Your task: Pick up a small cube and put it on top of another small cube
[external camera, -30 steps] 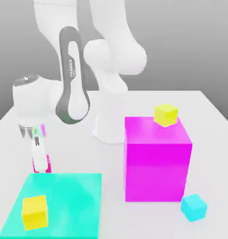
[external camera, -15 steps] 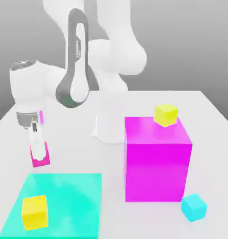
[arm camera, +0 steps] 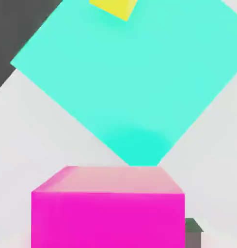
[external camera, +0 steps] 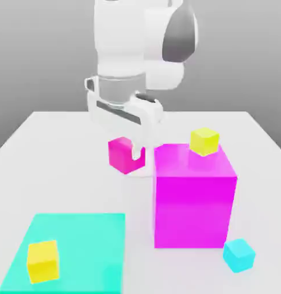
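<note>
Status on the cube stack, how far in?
Done: the small pink cube is grasped and off the table, the tool shut on it. In hand: it hangs beside the large magenta block. Left: set it on another small cube; the nearest is the yellow cube on that block. Nothing is stacked yet.

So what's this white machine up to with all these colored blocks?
The robot arm's gripper is shut on a small magenta cube and holds it in the air beside the big magenta block. A yellow cube sits on that block. Another yellow cube rests on the teal mat, and a cyan cube lies on the table.
</note>
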